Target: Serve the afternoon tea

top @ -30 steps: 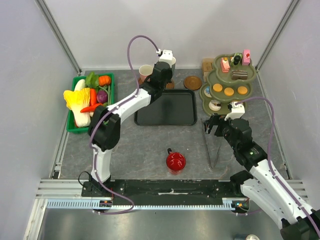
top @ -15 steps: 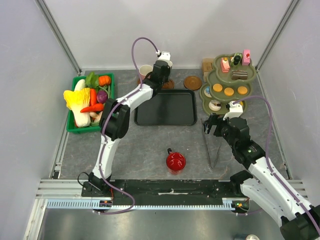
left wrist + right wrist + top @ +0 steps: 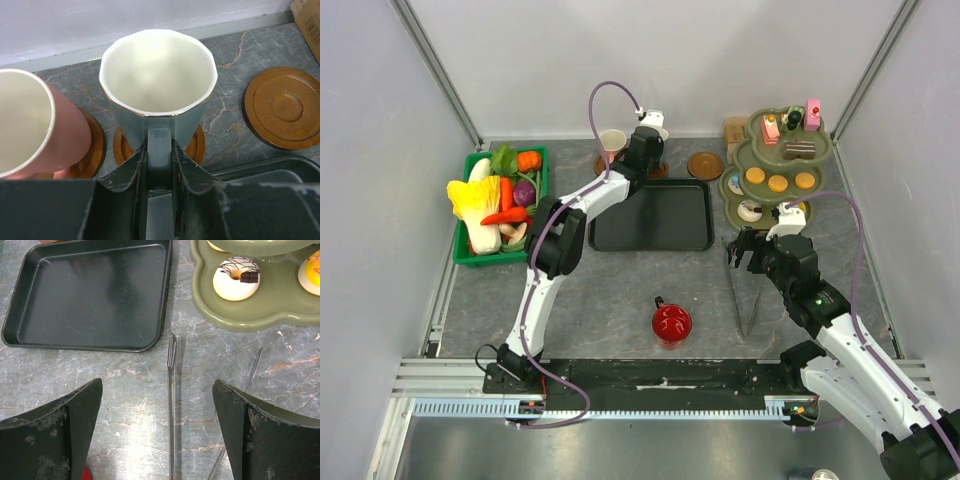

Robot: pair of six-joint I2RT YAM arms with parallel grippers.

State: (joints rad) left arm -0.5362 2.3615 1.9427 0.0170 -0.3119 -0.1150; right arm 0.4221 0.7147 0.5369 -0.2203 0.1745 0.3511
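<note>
Left arm (image 3: 558,238) has straightened out — left tool (image 3: 159,155) clamped on whitish mug (image 3: 157,75) handle, right tool (image 3: 157,430) apart. Next: let go of the mug.

The bench (image 3: 620,290) has a grey stone-look top with thin white and brown lines running through it. Three plain pale walls stand around it: the back wall (image 3: 650,60), the left wall (image 3: 370,200) and the right wall (image 3: 920,200). A silver metal post (image 3: 434,65) leans up in the back left corner, and another post (image 3: 877,65) in the back right one. A ribbed silver rail (image 3: 440,378) runs along the near edge. Below it lies a shiny grey sheet (image 3: 620,450). The light is soft and even.
</note>
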